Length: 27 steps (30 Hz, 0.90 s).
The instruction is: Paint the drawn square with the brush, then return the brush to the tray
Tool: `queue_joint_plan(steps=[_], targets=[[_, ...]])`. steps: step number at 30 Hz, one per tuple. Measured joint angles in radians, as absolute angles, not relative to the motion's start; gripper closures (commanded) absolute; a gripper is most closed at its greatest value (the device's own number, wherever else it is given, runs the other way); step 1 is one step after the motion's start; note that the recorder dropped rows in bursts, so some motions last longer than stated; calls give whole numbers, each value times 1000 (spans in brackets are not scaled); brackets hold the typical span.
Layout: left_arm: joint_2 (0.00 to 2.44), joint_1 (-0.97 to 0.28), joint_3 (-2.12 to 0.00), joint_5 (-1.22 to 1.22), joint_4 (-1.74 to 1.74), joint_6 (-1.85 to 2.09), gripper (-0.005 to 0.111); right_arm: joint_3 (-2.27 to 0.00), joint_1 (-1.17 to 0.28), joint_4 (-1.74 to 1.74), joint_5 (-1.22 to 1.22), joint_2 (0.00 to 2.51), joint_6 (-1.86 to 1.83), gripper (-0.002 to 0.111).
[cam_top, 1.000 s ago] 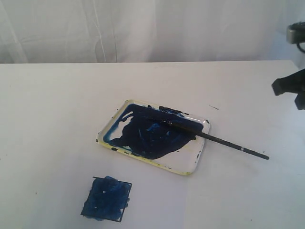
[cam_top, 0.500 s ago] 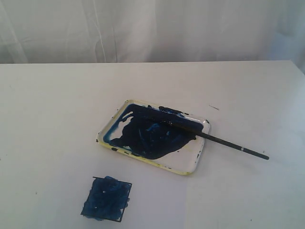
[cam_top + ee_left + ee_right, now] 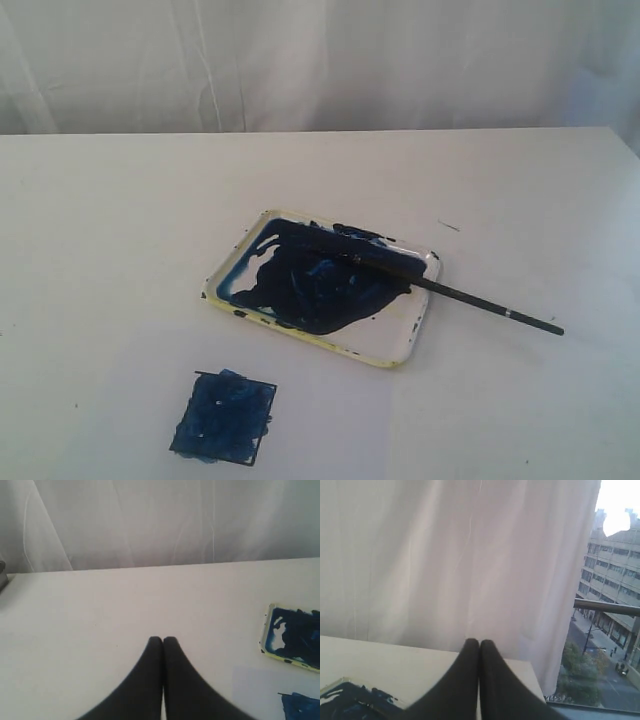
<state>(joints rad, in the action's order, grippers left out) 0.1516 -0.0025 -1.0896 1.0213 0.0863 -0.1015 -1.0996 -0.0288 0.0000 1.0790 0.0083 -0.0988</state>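
The drawn square (image 3: 224,417) lies near the table's front edge, smeared blue inside its thin black lines; its corner also shows in the left wrist view (image 3: 301,706). The tray (image 3: 415,338), white with a yellowish rim and thick dark blue paint, sits mid-table and shows in both wrist views (image 3: 269,630) (image 3: 335,684). The brush (image 3: 480,303) rests with its tip in the tray and its black handle sticking out over the table to the right. My left gripper (image 3: 162,640) is shut and empty above bare table. My right gripper (image 3: 479,642) is shut and empty, away from the tray.
A white curtain (image 3: 320,60) hangs behind the table's far edge. A small dark mark (image 3: 449,225) lies on the table behind the tray. Past the curtain's edge, the right wrist view shows a window with buildings (image 3: 612,580) outside.
The right arm, visible at the exterior view's right edge a second ago, has left that view. The brush, tray and square have not moved.
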Motion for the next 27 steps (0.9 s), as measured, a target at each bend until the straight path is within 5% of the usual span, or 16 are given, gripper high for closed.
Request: queue_joint_plan(steps=[8,18,27], targets=[[5,-3,-998,1102,151,-121,107,-1003,-29,-12,1059,-2,-99,108],[6,-3,-524,603,111,-148,107,-491,-29,-22,511,4,-95,108],[8,-3,-263,255,95,-149,107,-230,-29,-23,257,4,-51,108]])
